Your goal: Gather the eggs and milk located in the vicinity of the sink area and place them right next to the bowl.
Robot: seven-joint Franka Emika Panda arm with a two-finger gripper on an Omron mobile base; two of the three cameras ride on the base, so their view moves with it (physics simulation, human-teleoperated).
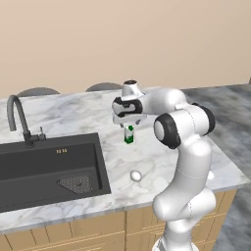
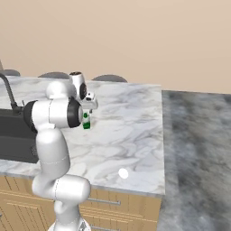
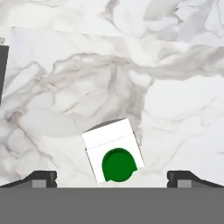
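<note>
Currently your gripper (image 3: 112, 177) stands spread wide, holding nothing, with one dark fingertip (image 3: 41, 178) at lower left of the hand view and the other at lower right. Between them, low in centre, sits the milk carton (image 3: 113, 150), white with a green cap, upright on the marble counter (image 3: 175, 109). You will find the carton (image 1: 129, 134) just under the hand at mid-frame in the left base view. An egg (image 1: 136, 175) lies below it, apparently loose on the counter. The sink (image 1: 44, 169) occupies the left side. A second egg (image 2: 123, 173) lies low in the right base view.
</note>
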